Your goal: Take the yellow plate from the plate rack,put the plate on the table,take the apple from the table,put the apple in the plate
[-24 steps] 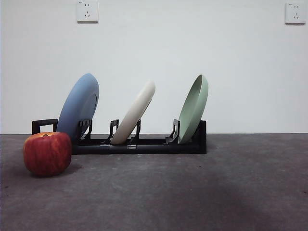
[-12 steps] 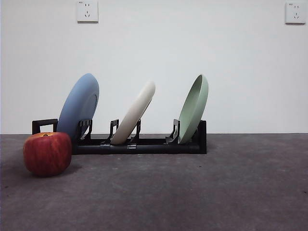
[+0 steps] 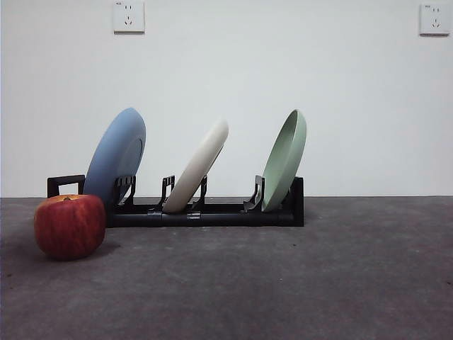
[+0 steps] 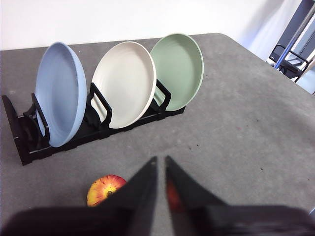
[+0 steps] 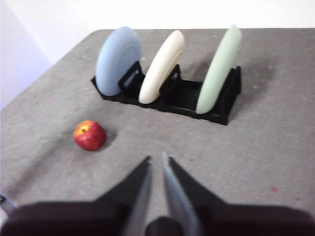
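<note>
The yellow plate (image 3: 198,166) leans in the middle slot of the black plate rack (image 3: 226,212), cream-coloured and tilted to the right. It also shows in both wrist views, as the yellow plate (image 4: 125,83) and the yellow plate (image 5: 162,66). The red apple (image 3: 69,225) rests on the grey table (image 3: 283,283) in front of the rack's handle end. My left gripper (image 4: 160,159) hangs high above the table near the apple (image 4: 104,189), shut and holding nothing. My right gripper (image 5: 155,157) is also raised and shut, well back from the rack (image 5: 216,115) and the apple (image 5: 90,135). Neither arm appears in the front view.
A blue plate (image 3: 117,156) stands in the rack's slot nearest the handle, and a pale green plate (image 3: 287,159) in the slot at the other end. The table's side edge runs past the apple in the right wrist view.
</note>
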`<action>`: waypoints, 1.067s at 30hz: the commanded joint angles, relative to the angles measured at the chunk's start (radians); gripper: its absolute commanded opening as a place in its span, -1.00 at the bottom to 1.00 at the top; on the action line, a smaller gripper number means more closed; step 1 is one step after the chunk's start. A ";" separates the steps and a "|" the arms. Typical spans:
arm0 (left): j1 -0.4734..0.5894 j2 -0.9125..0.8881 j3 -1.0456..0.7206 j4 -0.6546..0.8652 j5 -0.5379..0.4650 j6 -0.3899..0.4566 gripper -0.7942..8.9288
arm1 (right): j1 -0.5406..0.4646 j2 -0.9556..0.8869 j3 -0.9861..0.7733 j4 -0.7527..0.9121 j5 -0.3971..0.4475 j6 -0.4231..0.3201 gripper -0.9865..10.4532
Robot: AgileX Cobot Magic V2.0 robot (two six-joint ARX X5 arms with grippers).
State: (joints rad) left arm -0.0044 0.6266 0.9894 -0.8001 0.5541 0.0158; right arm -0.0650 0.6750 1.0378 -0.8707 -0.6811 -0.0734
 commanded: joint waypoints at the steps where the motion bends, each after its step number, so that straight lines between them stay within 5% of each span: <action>1: 0.003 0.007 0.000 0.003 0.027 0.010 0.01 | 0.001 0.005 0.004 0.003 -0.021 -0.008 -0.13; 3: 0.003 0.013 0.000 0.009 0.056 0.011 0.35 | 0.001 0.009 0.004 0.002 -0.028 -0.004 0.10; 14: -0.021 0.079 0.002 0.068 0.113 0.012 0.35 | 0.001 0.023 0.004 -0.008 -0.037 -0.005 0.16; 22: -0.142 0.210 0.002 0.250 0.123 0.012 0.35 | 0.001 0.043 0.004 -0.028 -0.037 -0.005 0.16; 32: -0.345 0.518 0.016 0.623 -0.071 0.025 0.35 | 0.001 0.068 0.004 -0.051 -0.038 -0.005 0.16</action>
State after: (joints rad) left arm -0.3351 1.1095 0.9966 -0.2111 0.5003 0.0231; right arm -0.0650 0.7429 1.0378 -0.9226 -0.7147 -0.0753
